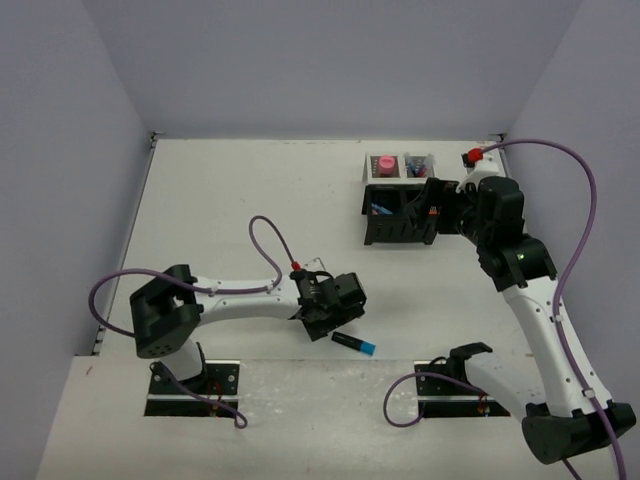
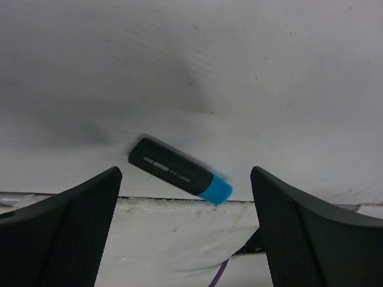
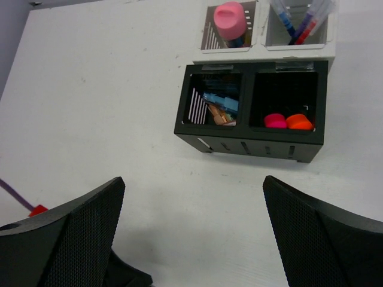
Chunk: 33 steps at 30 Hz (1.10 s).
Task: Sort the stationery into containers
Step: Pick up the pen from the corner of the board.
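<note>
Black highlighter w/ blue cap lies flat on tabletop nr front edge, between wide-open, empty left jaws, lined up for pickup; right jaws wide, empty, above organizer, other items sorted inside.

A white table carries a black mesh organizer at far right and a blue-capped highlighter near its front edge.

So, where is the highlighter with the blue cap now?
In the top view, the highlighter lies flat on the table near its front edge, just beside the left gripper.
</note>
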Each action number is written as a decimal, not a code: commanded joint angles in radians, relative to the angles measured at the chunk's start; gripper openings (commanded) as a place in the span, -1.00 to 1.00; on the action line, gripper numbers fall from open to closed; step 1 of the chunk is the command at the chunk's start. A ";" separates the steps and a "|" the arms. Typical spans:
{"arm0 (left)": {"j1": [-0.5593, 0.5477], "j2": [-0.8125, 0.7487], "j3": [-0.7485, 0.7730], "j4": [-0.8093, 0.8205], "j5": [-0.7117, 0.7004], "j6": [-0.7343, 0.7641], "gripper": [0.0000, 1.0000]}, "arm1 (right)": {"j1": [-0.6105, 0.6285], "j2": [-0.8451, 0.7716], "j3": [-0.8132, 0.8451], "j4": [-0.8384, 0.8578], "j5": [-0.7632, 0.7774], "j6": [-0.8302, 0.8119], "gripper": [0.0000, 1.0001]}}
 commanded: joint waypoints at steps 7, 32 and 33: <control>-0.020 0.208 0.159 -0.141 0.110 -0.112 0.59 | -0.003 -0.039 -0.020 0.099 -0.090 0.016 0.97; 0.090 0.057 -0.024 -0.118 -0.023 -0.108 -1.00 | 0.152 -0.143 -0.414 0.400 -0.363 0.170 0.98; 0.092 0.020 -0.032 -0.139 -0.057 -0.123 -1.00 | 0.185 -0.170 -0.464 0.444 -0.359 0.191 0.98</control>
